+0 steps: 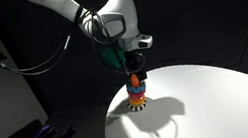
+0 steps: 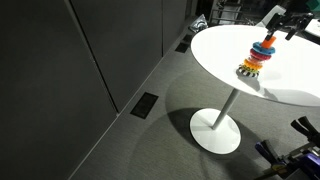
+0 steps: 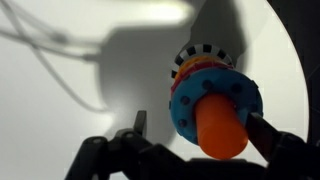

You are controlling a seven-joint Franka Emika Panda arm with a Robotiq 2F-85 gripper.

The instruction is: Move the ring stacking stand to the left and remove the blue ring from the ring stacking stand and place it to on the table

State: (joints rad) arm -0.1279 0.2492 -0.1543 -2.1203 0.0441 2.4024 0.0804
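Ring stacking stand is upright on the table, close to the rim. Blue ring sits on the stand's post, orange top poking thru (striped base beneath). Gripper hovers directly over the stand, fingers spread wide either side, pinching nothing.

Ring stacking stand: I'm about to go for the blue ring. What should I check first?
1. End effector open: ok, jaws stand apart on either side of the ring stacking stand.
2. Blue ring on the stand: ok, it sits around the post below the orange tip.
3. Stand upright on the table: ok.
4. Bare table beside the stand to set the ring down: ok.
5. Fingers low enough to catch the ring: not yet.
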